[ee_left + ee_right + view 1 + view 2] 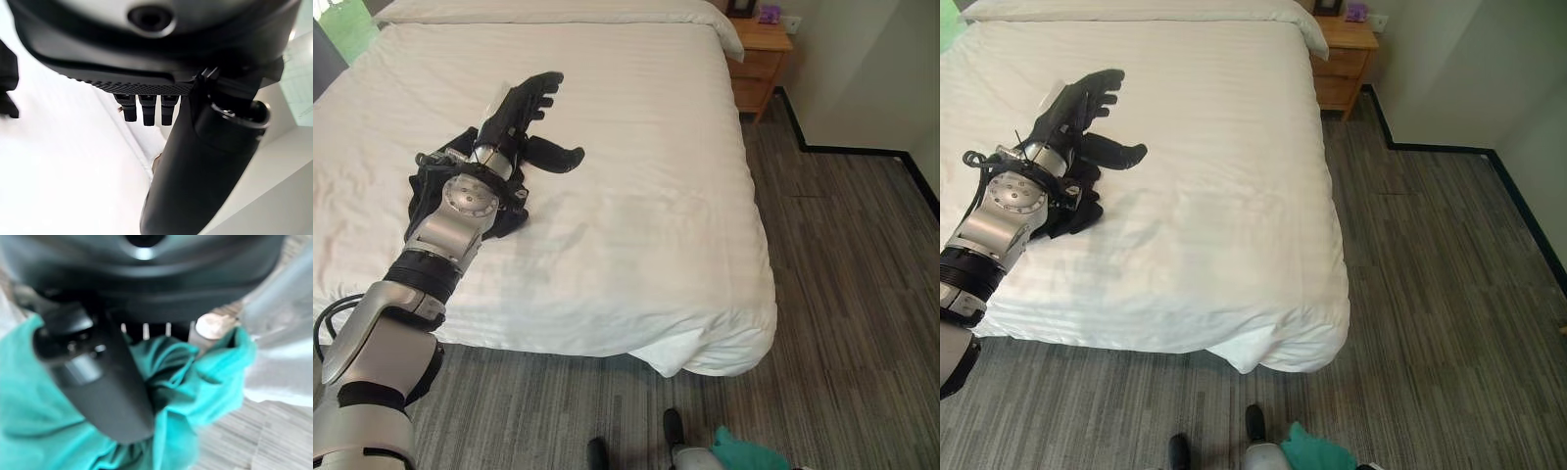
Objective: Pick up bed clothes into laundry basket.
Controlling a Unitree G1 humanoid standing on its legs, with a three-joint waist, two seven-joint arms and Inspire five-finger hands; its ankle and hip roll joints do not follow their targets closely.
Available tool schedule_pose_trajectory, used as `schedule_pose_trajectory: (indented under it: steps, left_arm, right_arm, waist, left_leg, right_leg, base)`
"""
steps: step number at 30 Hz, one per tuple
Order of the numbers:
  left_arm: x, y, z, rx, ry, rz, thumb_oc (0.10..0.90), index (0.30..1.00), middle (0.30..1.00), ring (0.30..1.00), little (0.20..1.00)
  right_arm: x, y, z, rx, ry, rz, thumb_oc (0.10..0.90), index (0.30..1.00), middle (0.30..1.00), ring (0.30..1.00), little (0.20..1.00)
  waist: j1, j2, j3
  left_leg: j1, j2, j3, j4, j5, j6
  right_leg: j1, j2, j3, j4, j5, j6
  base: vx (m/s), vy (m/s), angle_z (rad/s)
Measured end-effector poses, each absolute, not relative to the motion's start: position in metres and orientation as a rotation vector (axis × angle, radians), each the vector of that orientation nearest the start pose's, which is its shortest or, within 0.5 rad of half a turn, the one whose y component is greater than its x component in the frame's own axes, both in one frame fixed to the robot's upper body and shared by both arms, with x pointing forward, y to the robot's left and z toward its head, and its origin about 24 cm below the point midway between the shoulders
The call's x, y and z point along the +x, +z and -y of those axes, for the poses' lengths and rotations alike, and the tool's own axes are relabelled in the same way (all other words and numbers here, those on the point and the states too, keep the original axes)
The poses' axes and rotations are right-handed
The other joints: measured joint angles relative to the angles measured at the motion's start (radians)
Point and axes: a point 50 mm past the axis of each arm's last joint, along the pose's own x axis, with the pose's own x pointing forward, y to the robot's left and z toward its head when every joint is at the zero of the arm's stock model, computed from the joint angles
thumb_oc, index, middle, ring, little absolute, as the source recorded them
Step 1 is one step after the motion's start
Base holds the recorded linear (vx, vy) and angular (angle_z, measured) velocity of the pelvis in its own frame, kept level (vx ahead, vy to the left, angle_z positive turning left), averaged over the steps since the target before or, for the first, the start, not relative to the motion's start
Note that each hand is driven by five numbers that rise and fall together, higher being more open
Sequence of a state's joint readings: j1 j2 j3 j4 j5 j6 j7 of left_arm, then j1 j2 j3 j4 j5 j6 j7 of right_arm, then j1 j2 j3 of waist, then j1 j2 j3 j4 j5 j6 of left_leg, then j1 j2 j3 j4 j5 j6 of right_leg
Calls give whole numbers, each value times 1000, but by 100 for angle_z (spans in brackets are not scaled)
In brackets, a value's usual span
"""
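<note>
Left hand hovers over the white bed, fingers straight and spread, thumb out, holding nothing. A dark garment lies on the sheet just beneath its wrist (partly hidden by the arm). Wooden nightstand stands beyond the bed's far corner. Right hand low by the floor, fingers and thumb curled into a teal garment.

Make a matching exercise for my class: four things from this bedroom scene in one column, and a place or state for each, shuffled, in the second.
1. left hand
2. teal garment
3. dark garment
4. nightstand

A. lies on the white bed under the left arm
B. beside the bed's head
C. open above the sheet
D. gripped by the right hand

Pairs: 1-C, 2-D, 3-A, 4-B
</note>
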State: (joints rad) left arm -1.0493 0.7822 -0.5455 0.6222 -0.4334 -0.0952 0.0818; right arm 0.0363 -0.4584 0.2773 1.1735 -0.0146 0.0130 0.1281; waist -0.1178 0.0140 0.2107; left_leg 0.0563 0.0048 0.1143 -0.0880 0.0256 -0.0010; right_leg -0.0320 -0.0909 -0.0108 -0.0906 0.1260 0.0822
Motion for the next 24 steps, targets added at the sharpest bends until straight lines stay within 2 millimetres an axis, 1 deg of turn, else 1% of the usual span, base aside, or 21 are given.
schedule_pose_trajectory:
  steps: [1, 4, 5, 6, 7, 8, 9, 10, 11, 13, 14, 15, 16, 17, 18, 19, 20, 21, 22, 23, 24]
  left_arm:
    - [388, 256, -215, 554, -33, 369, 800, 900, 900, 900, 900]
    - [387, 256, -217, 523, -31, 368, 800, 900, 900, 900, 900]
    - [387, 257, -217, 523, -31, 374, 800, 900, 900, 900, 900]
    - [387, 260, -216, 523, -34, 388, 800, 900, 900, 900, 900]
    - [385, 264, -225, 536, -11, 388, 800, 900, 900, 900, 900]
    - [384, 265, -234, 546, 14, 376, 800, 900, 900, 900, 900]
    - [384, 264, -243, 541, 45, 359, 800, 900, 900, 900, 900]
    - [382, 265, -255, 534, 83, 345, 800, 900, 900, 900, 900]
    - [380, 270, -262, 545, 107, 351, 800, 900, 900, 900, 900]
    - [379, 276, -263, 548, 118, 367, 800, 900, 900, 900, 900]
    - [380, 278, -258, 566, 101, 376, 800, 900, 900, 900, 900]
    - [381, 280, -254, 582, 85, 381, 800, 900, 900, 900, 900]
    - [381, 282, -250, 591, 72, 392, 800, 900, 900, 900, 900]
    - [381, 282, -251, 593, 72, 391, 800, 900, 900, 900, 900]
    - [381, 282, -253, 608, 75, 386, 800, 900, 900, 900, 900]
    - [380, 283, -254, 610, 78, 385, 800, 900, 900, 900, 900]
    - [380, 282, -255, 616, 80, 378, 800, 900, 900, 900, 900]
    - [382, 273, -256, 652, 73, 337, 800, 900, 900, 900, 900]
    - [382, 272, -257, 666, 70, 329, 800, 900, 900, 900, 900]
    - [381, 273, -260, 670, 80, 331, 800, 900, 900, 900, 900]
    - [380, 274, -264, 674, 90, 325, 800, 900, 900, 900, 900]
  right_arm:
    - [84, -140, 298, -494, 86, -1281, 400, 300, 300, 300, 300]
    - [95, -137, 298, -501, 82, -1250, 400, 300, 300, 300, 300]
    - [99, -137, 297, -501, 85, -1240, 400, 300, 300, 300, 300]
    - [105, -135, 296, -503, 87, -1219, 400, 300, 300, 300, 300]
    - [127, -128, 297, -504, 74, -1165, 400, 300, 300, 300, 300]
    - [138, -124, 298, -495, 57, -1133, 400, 300, 300, 300, 300]
    - [146, -120, 300, -485, 36, -1097, 400, 300, 300, 300, 300]
    - [154, -114, 303, -439, -13, -1047, 400, 300, 300, 300, 300]
    - [160, -110, 305, -416, -41, -1015, 400, 300, 300, 300, 300]
    - [162, -104, 311, -428, -69, -987, 400, 300, 300, 300, 300]
    - [160, -100, 321, -447, -89, -988, 400, 300, 300, 300, 300]
    - [156, -99, 327, -454, -104, -1001, 400, 300, 300, 300, 300]
    - [145, -98, 339, -468, -135, -1048, 400, 300, 300, 300, 300]
    - [141, -95, 345, -483, -145, -1055, 400, 300, 300, 300, 300]
    - [140, -95, 349, -482, -165, -1059, 400, 300, 300, 300, 300]
    - [137, -99, 345, -465, -175, -1067, 400, 300, 300, 300, 300]
    - [132, -103, 341, -454, -168, -1082, 400, 300, 300, 300, 300]
    - [124, -112, 330, -425, -153, -1104, 400, 300, 300, 300, 300]
    - [127, -114, 325, -417, -137, -1102, 400, 300, 300, 300, 300]
    - [130, -118, 315, -403, -118, -1093, 400, 300, 300, 300, 300]
    - [136, -120, 304, -397, -84, -1081, 400, 300, 300, 300, 300]
  waist:
    - [3, 7, 4]
    - [42, 26, 14]
    - [47, 23, 18]
    - [50, 8, 35]
    - [67, -31, 74]
    - [79, -48, 90]
    - [82, -54, 94]
    - [82, -42, 92]
    - [81, -35, 91]
    - [76, -32, 90]
    - [73, -19, 83]
    - [73, -8, 77]
    - [78, 24, 65]
    - [78, 51, 63]
    - [76, 66, 60]
    - [80, 39, 59]
    - [81, 23, 61]
    - [80, 2, 61]
    - [84, 8, 57]
    - [88, 6, 57]
    - [90, 5, 58]
  left_leg:
    - [1, 2, -9, 0, 2, -3]
    - [-5, 10, -26, 11, 11, -17]
    - [-39, 8, -48, 61, 4, -31]
    - [-111, -6, -82, 175, -3, -44]
    - [-212, -29, -139, 348, 1, -91]
    - [-245, -13, -147, 412, -15, -106]
    - [-257, 29, -163, 425, -24, -114]
    - [-232, 152, -199, 349, -11, -159]
    - [-200, 245, -205, 259, 10, -195]
    - [-165, 299, -208, 178, 22, -212]
    - [-137, 315, -215, 98, 37, -238]
    - [-124, 314, -219, 49, 45, -252]
    - [-98, 296, -221, 10, 69, -222]
    - [-88, 284, -221, 19, 99, -195]
    - [-76, 272, -182, 10, 42, -221]
    - [-75, 229, -178, 5, 60, -200]
    - [-81, 187, -175, 23, 43, -178]
    - [-123, 72, -167, 124, -22, -106]
    - [-131, 55, -149, 136, -32, -90]
    - [-142, 22, -116, 160, -47, -62]
    - [-148, 10, -95, 181, -62, -40]
  right_leg:
    - [6, 1, -9, 0, -1, -1]
    - [12, 9, -19, 0, -8, 0]
    - [12, 5, -35, 1, -20, -9]
    - [7, -10, -46, 6, -26, -18]
    - [-16, -59, -33, 36, -25, -53]
    - [-18, -71, -26, 37, -22, -56]
    - [-17, -67, -35, 32, -26, -53]
    - [-10, -40, -43, 33, -28, -48]
    - [-7, -22, -42, 33, -29, -46]
    - [-14, -20, -42, 44, -42, -48]
    - [-12, -36, -37, 45, -50, -28]
    - [-10, -40, -36, 42, -40, -11]
    - [-12, -47, -41, 39, -35, 19]
    - [-9, -49, -34, 38, -24, 45]
    - [-4, -65, -33, 32, -17, 61]
    - [-15, -106, -26, 35, -12, 55]
    - [-16, -144, -12, 33, 9, 48]
    - [-37, -237, 9, 56, 59, 8]
    - [-54, -263, 25, 59, 102, 11]
    - [-91, -280, 39, 71, 171, 1]
    - [-113, -287, 47, 74, 221, -24]
  base:
    - [-47, -56, 23]
    - [-149, -67, 20]
    - [-176, 36, 58]
    - [-104, 109, 61]
    - [-23, 173, 38]
    - [36, 201, 4]
    - [112, 331, -2]
    - [103, 257, -1]
    - [137, 300, 1]
    - [188, 392, 8]
    - [193, 435, 23]
    - [211, 628, 20]
    - [81, 316, 1]
    - [125, 500, -8]
    - [70, 338, -8]
    - [69, 472, -1]
    - [20, 474, 5]
    - [10, 465, -4]
    - [-16, 523, -28]
    - [-11, 562, -59]
    - [-6, 559, -90]
